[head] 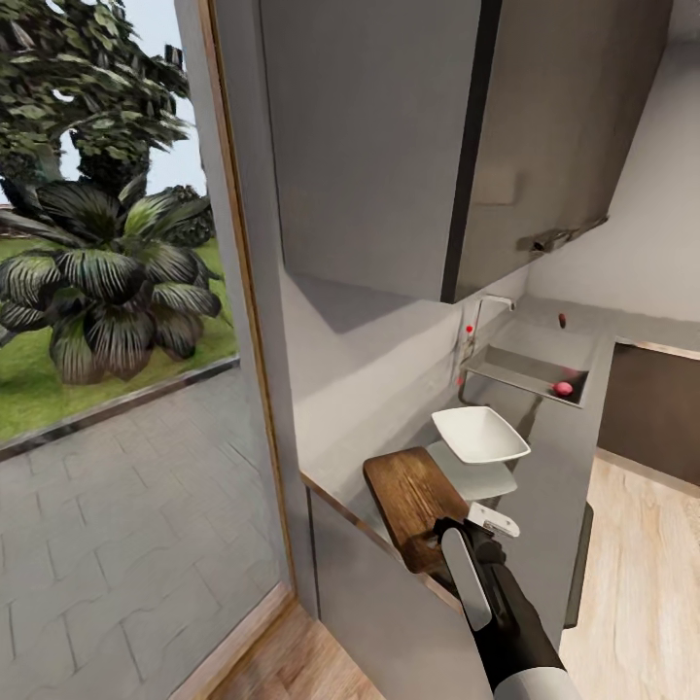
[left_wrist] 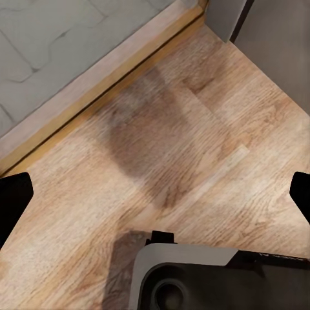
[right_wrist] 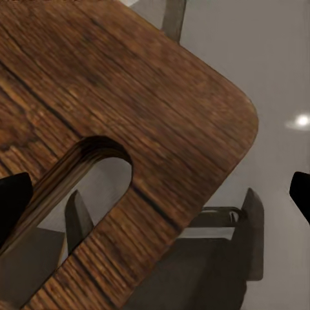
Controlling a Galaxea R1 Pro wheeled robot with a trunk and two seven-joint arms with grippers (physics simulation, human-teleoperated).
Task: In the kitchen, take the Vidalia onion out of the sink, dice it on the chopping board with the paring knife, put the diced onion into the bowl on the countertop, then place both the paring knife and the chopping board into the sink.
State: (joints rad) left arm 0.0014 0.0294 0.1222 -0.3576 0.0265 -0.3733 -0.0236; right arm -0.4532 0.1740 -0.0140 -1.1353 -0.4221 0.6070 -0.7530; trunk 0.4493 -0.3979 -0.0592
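The dark brown chopping board lies on the grey countertop, its slot handle end nearest me. My right gripper hovers over that end, open, its fingertips spread wide to either side of the slot. Just beyond the board sits the white square bowl. Farther along is the sink with its chrome tap, and the pinkish-red onion rests in the basin. A tiny red object lies behind the sink, too small to identify. My left gripper hangs open over the wood floor.
A dark wall cabinet hangs over the counter. A glass door at the left looks out on paving and plants. Wood floor runs to the right of the counter. My base shows below the left gripper.
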